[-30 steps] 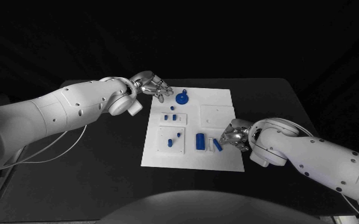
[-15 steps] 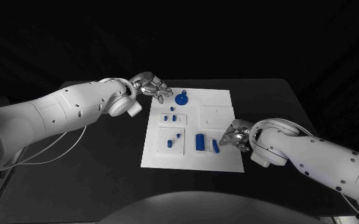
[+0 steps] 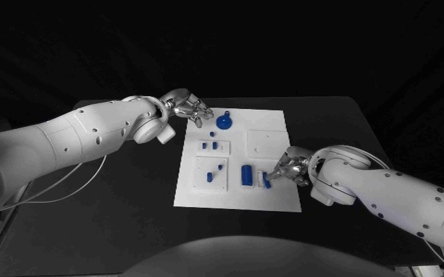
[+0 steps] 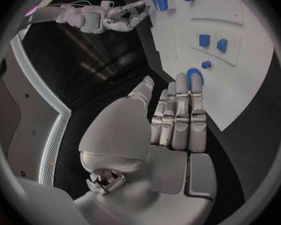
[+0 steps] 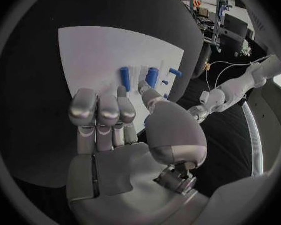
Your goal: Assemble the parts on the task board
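Task board (image 3: 268,137) is seen lying flat in the middle of the black desk (image 3: 120,181), long axis running away from the robot, so that both arms reach it from opposite sides.

Left robot hand (image 3: 188,107) is held at the board's far left corner, just beside the round blue disc part (image 3: 225,122). In the left wrist view its fingers (image 4: 178,110) are stretched straight and close together over the board edge, nothing between them; it is judged to be parked clear of the work, or steadying the plate; contact cannot be confirmed.

Right robot hand (image 3: 290,168) is placed at the board's near right edge, fingers curled. Its thumb tip (image 5: 144,88) is seen reaching toward the slim blue peg (image 3: 267,180), which lies tilted beside the larger blue block (image 3: 247,174). Whether the peg is pinched or merely touched cannot be told. This is judged to be the working hand, positioned to pick or nudge the peg.

Small blue parts (image 3: 212,143) are seated in the raised white panel mid-board; further ones (image 3: 211,176) lie on the near left panel.
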`<action>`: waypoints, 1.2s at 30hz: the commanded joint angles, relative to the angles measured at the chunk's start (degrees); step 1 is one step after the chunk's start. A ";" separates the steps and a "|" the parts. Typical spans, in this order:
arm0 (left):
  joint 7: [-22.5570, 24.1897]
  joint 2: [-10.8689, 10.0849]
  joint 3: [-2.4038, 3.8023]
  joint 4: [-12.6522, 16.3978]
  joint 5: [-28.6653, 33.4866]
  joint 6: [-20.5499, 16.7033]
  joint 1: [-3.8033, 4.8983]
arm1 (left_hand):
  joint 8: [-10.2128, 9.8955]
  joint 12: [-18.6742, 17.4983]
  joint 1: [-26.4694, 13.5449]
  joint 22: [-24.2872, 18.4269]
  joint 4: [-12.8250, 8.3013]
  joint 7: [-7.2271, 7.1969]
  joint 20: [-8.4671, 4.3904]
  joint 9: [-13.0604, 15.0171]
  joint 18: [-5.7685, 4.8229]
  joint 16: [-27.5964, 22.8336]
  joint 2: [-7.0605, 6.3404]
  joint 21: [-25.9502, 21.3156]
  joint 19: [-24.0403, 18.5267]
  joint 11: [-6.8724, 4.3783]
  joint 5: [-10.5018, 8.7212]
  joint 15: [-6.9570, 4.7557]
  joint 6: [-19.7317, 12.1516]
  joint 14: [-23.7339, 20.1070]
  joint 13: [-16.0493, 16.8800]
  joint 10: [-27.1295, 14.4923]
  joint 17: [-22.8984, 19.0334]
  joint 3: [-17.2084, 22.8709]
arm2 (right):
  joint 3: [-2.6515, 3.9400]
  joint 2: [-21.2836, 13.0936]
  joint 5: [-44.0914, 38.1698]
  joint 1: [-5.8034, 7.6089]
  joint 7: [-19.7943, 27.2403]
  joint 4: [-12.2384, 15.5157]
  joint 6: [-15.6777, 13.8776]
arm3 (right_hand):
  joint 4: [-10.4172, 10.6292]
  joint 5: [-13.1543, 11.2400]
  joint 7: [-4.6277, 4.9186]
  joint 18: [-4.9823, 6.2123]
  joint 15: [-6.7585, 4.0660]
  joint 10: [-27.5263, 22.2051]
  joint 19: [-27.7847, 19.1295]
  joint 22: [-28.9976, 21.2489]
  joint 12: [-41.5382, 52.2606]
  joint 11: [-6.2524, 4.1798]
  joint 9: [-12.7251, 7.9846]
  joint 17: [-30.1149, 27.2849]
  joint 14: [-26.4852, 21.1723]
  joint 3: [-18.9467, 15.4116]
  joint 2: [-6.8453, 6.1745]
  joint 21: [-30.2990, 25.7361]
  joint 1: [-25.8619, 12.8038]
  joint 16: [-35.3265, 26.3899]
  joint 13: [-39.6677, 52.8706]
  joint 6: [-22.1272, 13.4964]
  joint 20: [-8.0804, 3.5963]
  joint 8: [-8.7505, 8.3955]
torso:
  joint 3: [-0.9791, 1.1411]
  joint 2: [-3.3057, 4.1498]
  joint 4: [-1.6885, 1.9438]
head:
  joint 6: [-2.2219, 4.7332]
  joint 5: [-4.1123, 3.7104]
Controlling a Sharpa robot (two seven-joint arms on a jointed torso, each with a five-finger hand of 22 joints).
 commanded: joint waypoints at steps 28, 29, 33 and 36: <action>0.14 0.15 0.02 -0.02 0.00 1.33 0.00 | -0.12 -0.02 -0.04 -0.07 -0.31 -0.07 -0.09 0.09 -0.51 -0.24 0.54 0.21 0.37 0.04 -0.19 0.19 0.08 0.31 0.03 -0.50 0.00 0.06 | -2.66 3.56 -10.18 -0.16 -0.82 -3.65 1.18 | 0.03 -0.04 -0.81 -0.39 -0.66 0.65 3.35 0.25 -0.21 -0.45 0.82 0.26 0.60 0.27 -0.44 0.28 2.91 -0.33 0.24 2.84 -0.48 0.06 | -0.01 0.02 0.06 | -0.59 0.23; 0.13 0.15 0.01 -0.02 0.00 1.34 0.00 | -0.12 -0.02 -0.04 -0.07 -0.31 -0.07 -0.09 0.09 -0.51 -0.24 0.54 0.21 0.37 0.04 -0.19 0.19 0.08 0.31 0.03 -0.50 0.00 0.06 | -2.69 3.60 -10.31 -0.16 -0.89 -3.75 1.16 | -0.63 -0.05 -0.84 -0.39 -0.65 0.65 3.37 0.26 -0.22 -0.44 1.00 0.24 0.55 0.30 -0.17 0.26 2.69 -0.37 0.24 2.84 -0.50 0.04 | -0.01 0.02 0.06 | -0.59 0.23; 0.11 0.14 0.01 -0.04 0.00 1.36 0.00 | -0.12 -0.02 -0.04 -0.07 -0.31 -0.07 -0.09 0.09 -0.51 -0.24 0.54 0.21 0.37 0.04 -0.19 0.19 0.08 0.31 0.03 -0.50 0.00 0.06 | -2.81 3.84 -11.11 -0.16 -1.10 -4.06 1.09 | -0.74 -0.05 -0.89 -0.40 -0.65 0.68 3.38 0.30 -0.17 -0.46 1.05 0.27 0.59 0.33 -0.15 0.34 2.73 -0.31 0.27 2.95 -0.48 0.09 | -0.03 0.02 0.05 | -0.59 0.18; 0.11 0.17 0.01 -0.06 -0.01 1.39 0.00 | -0.12 -0.02 -0.04 -0.07 -0.31 -0.07 -0.09 0.09 -0.51 -0.24 0.54 0.21 0.37 0.04 -0.19 0.19 0.08 0.31 0.03 -0.50 0.00 0.06 | -2.92 4.03 -12.53 -0.16 -1.02 -4.18 1.07 | -0.88 -0.04 -0.91 -0.41 -0.66 0.68 3.37 0.30 -0.15 -0.47 1.13 0.27 0.58 0.34 -0.20 0.31 2.72 -0.30 0.28 2.98 -0.49 0.06 | -0.02 0.01 0.05 | -0.59 0.17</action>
